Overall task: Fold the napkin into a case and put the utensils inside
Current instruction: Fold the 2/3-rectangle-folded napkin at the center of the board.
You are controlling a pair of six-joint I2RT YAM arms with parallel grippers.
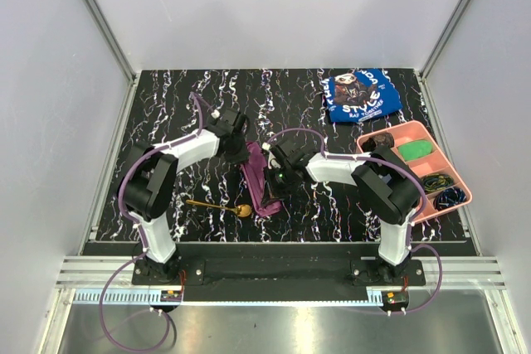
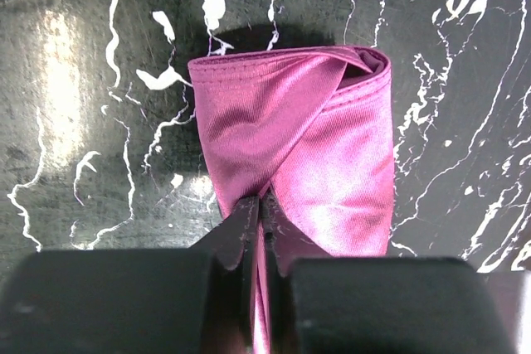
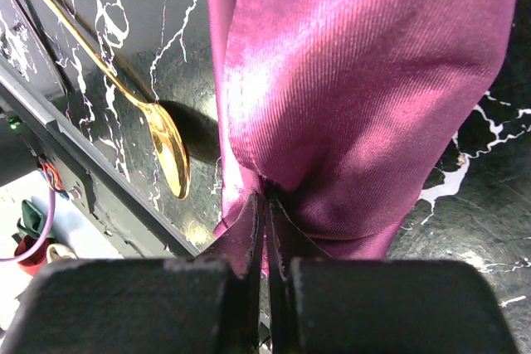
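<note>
1. The gold spoon [image 1: 219, 205] lies lowest in the top view, its bowl just beside the lower end of the plum napkin [image 1: 260, 187]; dragging the cloth could knock it toward the bottom edge of the worktop [image 1: 166, 105]
2. The right hand [image 3: 264, 205] is clenched on the napkin's lower fold, at the bottom centre of its wrist view; the cloth looks shiny and slippery, so a firm pull may slide it out of the pinch
3. The left hand [image 2: 260, 205] is pinched on the upper end of the strip, near the centre of the top view; uneven pulling between the two hands could twist the narrow case
4. The rolled end at the top of the left wrist view looks loose; letting go early would likely let the layers spring open, leaving no pocket for the spoon
5. The pink tray [image 1: 455, 173] and blue cloth [image 1: 362, 95], upper right, sit well apart and seem out of harm's way
</note>
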